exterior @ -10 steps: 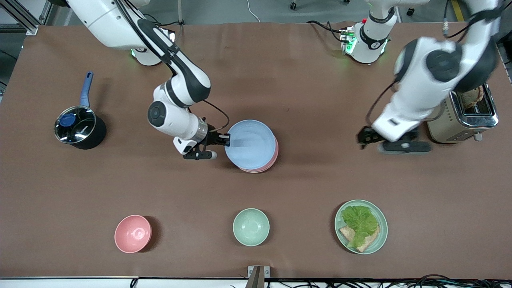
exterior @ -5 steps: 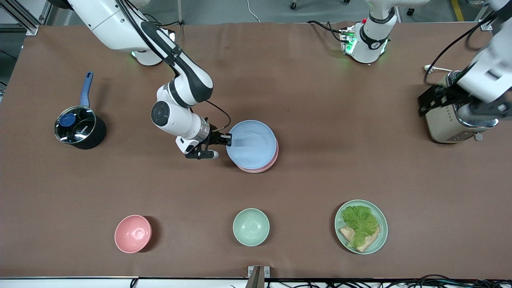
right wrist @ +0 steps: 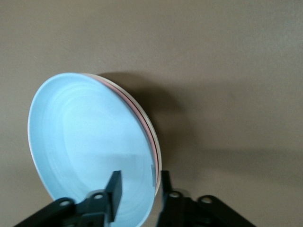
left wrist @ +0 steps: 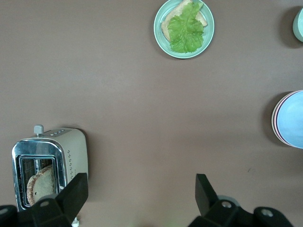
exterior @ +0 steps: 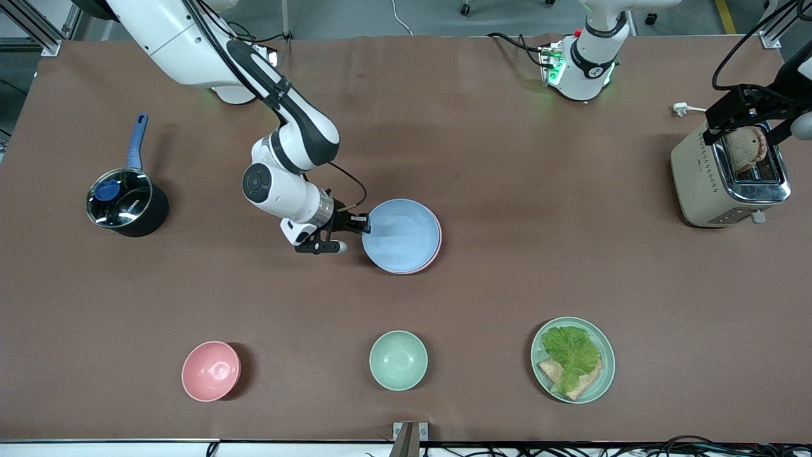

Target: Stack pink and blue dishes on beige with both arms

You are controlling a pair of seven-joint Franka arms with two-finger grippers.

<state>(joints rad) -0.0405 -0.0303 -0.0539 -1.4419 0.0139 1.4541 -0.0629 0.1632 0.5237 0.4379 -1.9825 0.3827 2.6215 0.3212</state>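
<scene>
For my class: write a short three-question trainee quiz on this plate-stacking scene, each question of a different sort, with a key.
1. True or false: the blue plate lies on top of the pink plate.
2. Which gripper is at the blue plate's rim? A) right gripper B) left gripper
3. Fill in: the left gripper is over the ____.

Key:
1. True; the beige plate's edge shows lowest in the right wrist view.
2. A; its fingers straddle the rim.
3. Toaster, with its fingers wide apart.

Readable text: none.
Faint white lettering seen on the saucepan's glass lid [exterior: 119, 198], too small to make out.
</scene>
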